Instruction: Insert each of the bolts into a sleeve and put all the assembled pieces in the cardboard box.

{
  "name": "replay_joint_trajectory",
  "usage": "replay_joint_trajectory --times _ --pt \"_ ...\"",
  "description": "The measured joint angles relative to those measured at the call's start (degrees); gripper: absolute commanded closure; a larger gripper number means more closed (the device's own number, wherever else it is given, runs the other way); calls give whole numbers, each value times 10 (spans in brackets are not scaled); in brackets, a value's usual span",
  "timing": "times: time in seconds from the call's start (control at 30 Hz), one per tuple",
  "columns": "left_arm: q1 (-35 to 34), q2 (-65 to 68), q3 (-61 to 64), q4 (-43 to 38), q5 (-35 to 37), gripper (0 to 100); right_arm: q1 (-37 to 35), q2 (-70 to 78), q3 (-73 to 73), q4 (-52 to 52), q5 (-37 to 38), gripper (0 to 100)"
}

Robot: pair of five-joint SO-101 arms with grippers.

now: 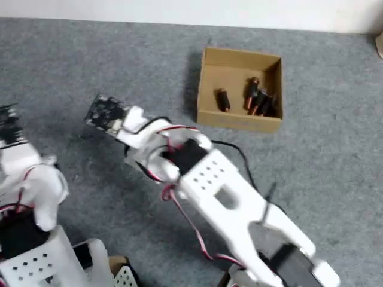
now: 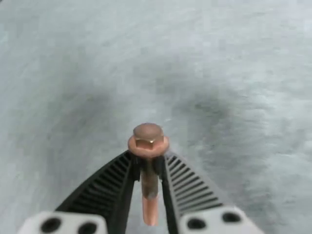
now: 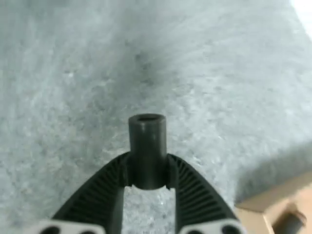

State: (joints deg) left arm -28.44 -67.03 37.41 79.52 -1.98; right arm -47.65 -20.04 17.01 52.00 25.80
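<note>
My left gripper [image 2: 148,165] is shut on a copper bolt [image 2: 148,141], whose hex head sticks out past the fingertips over bare grey carpet. My right gripper [image 3: 147,168] is shut on a black sleeve [image 3: 147,146], its open end pointing away from the wrist. In the high view the left gripper [image 1: 8,124] is at the left edge. The right gripper [image 1: 106,115] is left of the cardboard box [image 1: 206,89]. Several assembled pieces [image 1: 257,97] lie inside the box. A box corner [image 3: 273,207] appears in the right wrist view.
Grey carpet [image 1: 323,155] covers the table. The right arm's white body [image 1: 227,197] stretches diagonally from the lower right toward the middle, with red and black cables [image 1: 179,206] hanging beside it. The left arm's base [image 1: 36,239] fills the lower left corner.
</note>
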Motion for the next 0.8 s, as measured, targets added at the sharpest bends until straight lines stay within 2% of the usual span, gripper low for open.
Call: replay_joint_trajectory --times 0.2,0.3,0.43,0.67,0.73,0.8 --pt "202 0 -40 -47 0 995 25 -187 94 0 -47 993" --pt "277 0 -59 -83 0 995 36 -297 164 0 -51 993" --pt "305 0 -90 -131 53 995 58 -451 273 0 -63 993" --pt "308 0 -101 -165 205 994 123 -719 476 -18 -127 993" --pt "313 -5 -84 -184 222 993 133 -789 525 -18 -147 993" --pt "350 -4 -60 -202 231 993 137 -834 564 -18 -165 993"
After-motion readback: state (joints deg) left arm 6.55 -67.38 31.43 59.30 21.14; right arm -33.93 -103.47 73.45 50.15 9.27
